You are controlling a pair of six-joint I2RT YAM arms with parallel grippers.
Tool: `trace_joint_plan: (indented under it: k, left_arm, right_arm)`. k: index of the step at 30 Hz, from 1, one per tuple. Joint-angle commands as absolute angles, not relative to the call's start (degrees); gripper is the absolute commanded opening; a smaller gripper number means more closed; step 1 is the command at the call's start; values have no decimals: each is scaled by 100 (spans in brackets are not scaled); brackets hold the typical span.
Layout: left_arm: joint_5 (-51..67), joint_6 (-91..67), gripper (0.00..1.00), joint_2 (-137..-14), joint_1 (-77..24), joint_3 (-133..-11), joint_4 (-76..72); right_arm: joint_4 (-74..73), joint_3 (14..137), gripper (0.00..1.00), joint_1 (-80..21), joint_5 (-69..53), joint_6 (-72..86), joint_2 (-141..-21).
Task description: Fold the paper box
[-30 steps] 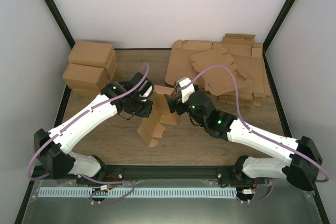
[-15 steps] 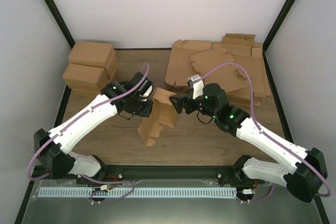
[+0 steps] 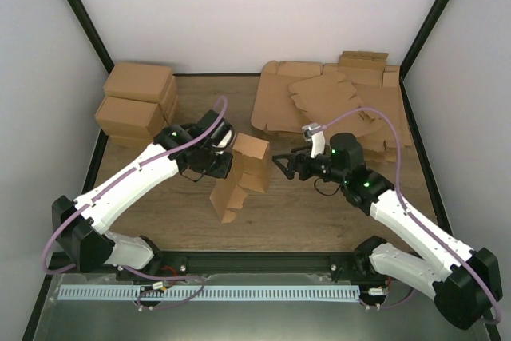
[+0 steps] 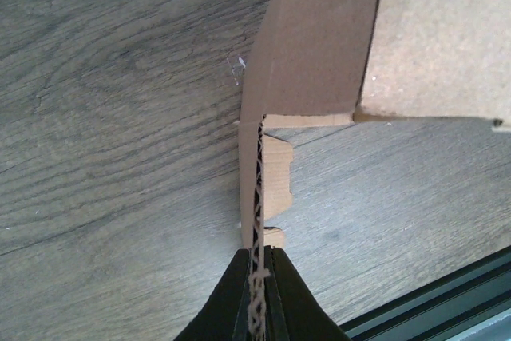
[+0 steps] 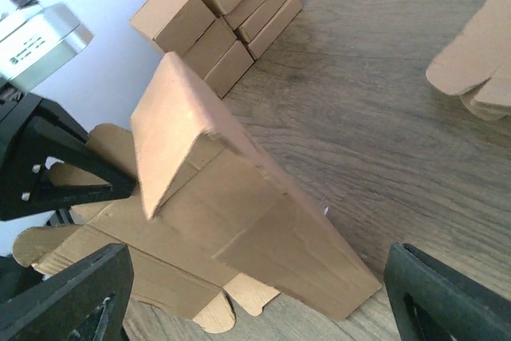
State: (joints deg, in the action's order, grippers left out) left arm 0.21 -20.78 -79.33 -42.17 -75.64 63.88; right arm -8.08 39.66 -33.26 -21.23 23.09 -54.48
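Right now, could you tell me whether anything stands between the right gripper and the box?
Nothing visible does: only table shows between the open right gripper and the box, whose edge the left gripper pinches.

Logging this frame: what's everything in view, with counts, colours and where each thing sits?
paper box: one, brown, partly folded, mid-table between the arms
folded cartons: several, brown, stacked at the far left corner
flat blanks: a pile, brown, far right; count unclear
table: one, brown wood grain
left arm: one, white and black, reaching in from the near left
right arm: one, white and black, reaching in from the near right
left fingers: black, pinched on an edge of the paper box
right fingers: black, spread open, facing the paper box without touching it
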Motion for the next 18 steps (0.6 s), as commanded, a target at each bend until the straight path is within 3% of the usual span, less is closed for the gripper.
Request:
trace_joint_plan:
  k: [1,7,18]
  left_arm:
    - [36,-2048,4,-7942,-4252,-7555,6313]
    - [51,-2061,4,-7945,-4254,-7567,6322]
    - [98,-2059,5,-7992,-4250,-7603,6328]
  right_arm:
    - [-445,3730,86,-2841,-3035,2705,-5300]
    - [-8,3518,71,-2558,-3628,2920,-5633]
    - [219,3742,66,-2560,-4069,2841,-6159]
